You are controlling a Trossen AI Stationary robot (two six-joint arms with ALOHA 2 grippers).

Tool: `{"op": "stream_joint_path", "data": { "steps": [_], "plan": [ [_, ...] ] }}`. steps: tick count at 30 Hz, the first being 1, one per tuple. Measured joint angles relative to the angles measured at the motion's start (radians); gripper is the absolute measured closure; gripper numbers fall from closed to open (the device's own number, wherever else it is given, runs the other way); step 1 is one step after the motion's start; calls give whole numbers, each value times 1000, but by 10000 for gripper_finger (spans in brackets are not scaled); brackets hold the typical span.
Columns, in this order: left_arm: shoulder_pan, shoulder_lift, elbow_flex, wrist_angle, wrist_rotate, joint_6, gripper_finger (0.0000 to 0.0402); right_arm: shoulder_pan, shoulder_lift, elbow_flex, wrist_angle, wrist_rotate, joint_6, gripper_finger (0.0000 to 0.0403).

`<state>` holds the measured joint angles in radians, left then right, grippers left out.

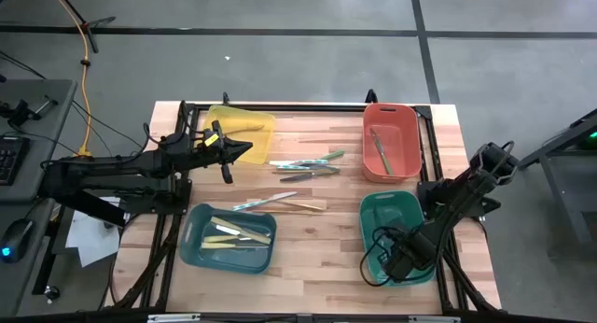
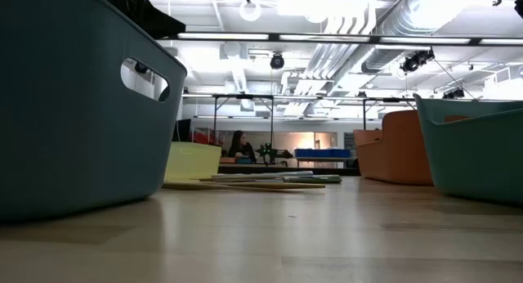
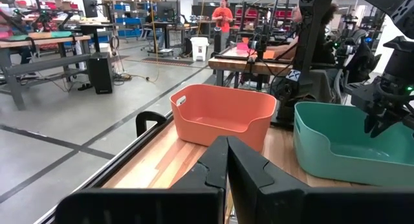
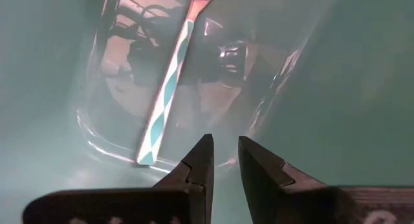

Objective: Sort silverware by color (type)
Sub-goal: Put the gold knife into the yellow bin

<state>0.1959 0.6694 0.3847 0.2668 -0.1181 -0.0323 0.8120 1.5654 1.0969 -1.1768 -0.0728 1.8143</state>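
Note:
Several pieces of silverware (image 1: 303,164) lie loose on the wooden table's middle, and others lie nearer the front (image 1: 280,203). Cream pieces (image 1: 233,233) rest in the blue bin (image 1: 198,250), and one utensil (image 1: 380,150) lies in the orange bin (image 1: 410,164). A teal-and-white striped utensil (image 4: 167,94) lies flat on the green bin's floor (image 4: 58,120). My right gripper (image 4: 224,149) points down into the green bin (image 1: 373,211), slightly open, just beside that utensil's end and apart from it. My left gripper (image 3: 226,153) hangs shut and level by the yellow bin (image 1: 256,125), with nothing in it.
Four bins stand around the table's middle: yellow at far left, orange at far right, blue (image 2: 73,111) at near left, green (image 2: 474,148) at near right. A dark frame (image 1: 280,106) runs along the table's edges. Bare wood (image 1: 322,253) lies between the two near bins.

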Motion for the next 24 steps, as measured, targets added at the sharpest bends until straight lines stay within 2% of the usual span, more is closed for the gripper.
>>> {"op": "stream_joint_path", "data": {
  "steps": [6,12,15,21,24],
  "plan": [
    [0,0,0,0,0,0,402,-4,-1,2,-1,-14,-45,345],
    [0,0,0,0,0,1,401,-42,-1,73,-41,10,-206,345],
    [0,0,0,0,0,1,401,-80,-2,139,-38,121,-316,345],
    [0,0,0,0,0,0,401,-202,-2,238,77,434,-628,345],
    [0,0,0,0,0,0,402,-295,-2,238,161,501,-787,345]
  ]
}}
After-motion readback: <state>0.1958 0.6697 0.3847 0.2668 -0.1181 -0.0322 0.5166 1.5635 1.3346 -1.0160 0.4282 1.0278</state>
